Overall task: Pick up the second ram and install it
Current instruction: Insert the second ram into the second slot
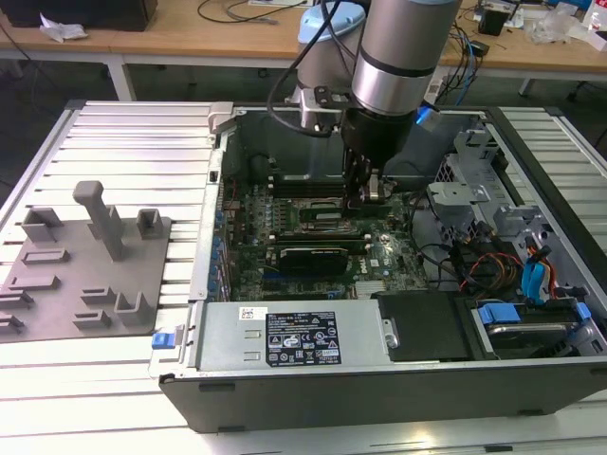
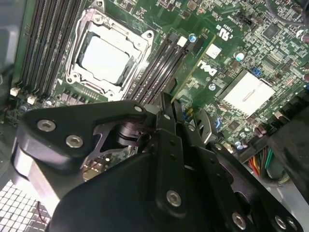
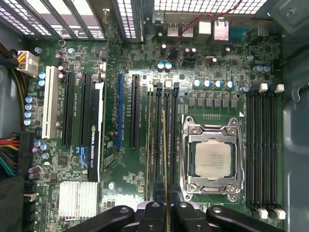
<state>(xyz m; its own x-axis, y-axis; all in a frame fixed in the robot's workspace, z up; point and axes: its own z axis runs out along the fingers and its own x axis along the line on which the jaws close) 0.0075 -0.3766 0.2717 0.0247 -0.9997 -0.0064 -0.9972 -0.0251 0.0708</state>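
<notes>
- The arm [image 1: 398, 57] reaches straight down into the open computer case [image 1: 379, 379].
- The pincer [image 3: 166, 212] grips the second ram [image 3: 165, 159] edge-on, narrowly closed, at its fingertips above the board.

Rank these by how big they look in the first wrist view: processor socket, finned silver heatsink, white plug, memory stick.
1. processor socket
2. finned silver heatsink
3. white plug
Unranked: memory stick, seen edge-on and close to the camera, gripped by the hand.
</notes>
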